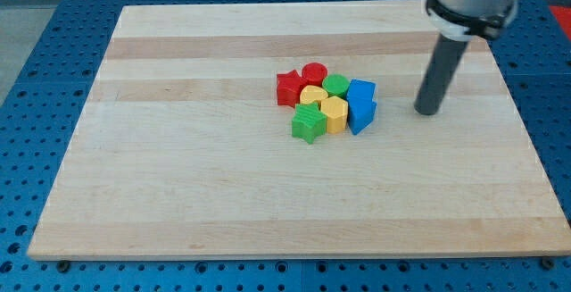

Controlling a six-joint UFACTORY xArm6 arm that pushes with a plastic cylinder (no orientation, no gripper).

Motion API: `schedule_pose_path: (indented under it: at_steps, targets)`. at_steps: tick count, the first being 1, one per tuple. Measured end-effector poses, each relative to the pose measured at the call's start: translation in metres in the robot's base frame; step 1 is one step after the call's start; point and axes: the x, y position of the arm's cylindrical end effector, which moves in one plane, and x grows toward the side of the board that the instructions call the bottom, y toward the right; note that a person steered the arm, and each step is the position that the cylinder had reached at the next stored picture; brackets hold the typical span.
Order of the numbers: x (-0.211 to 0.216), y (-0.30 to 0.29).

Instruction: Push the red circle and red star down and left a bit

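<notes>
Our tip (428, 111) sits right of the cluster; the red circle (314, 73) and red star (288, 88) lie leftward, beyond the blue block (360, 104). No jaws here.

My arm comes in from the far right, the rod hanging upright, my tip (428, 112) resting low on the right side.

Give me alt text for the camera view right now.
My tip rests on the wooden board, apart from and to the view's right of a tight cluster: red star, red circle, yellow, green and blue blocks.
</notes>
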Motion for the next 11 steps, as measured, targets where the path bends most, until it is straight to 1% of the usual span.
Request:
schedule_pose_path:
  at_steps: [1, 2, 4, 5, 8, 10, 11]
  targets:
    - [-0.011, -0.024]
    - [-0.022, -0.03]
    - [-0.065, -0.076]
    - [-0.074, -0.088]
    - [-0.07, -0.135]
    - [-0.045, -0.141]
    - [-0.044, -0.141]
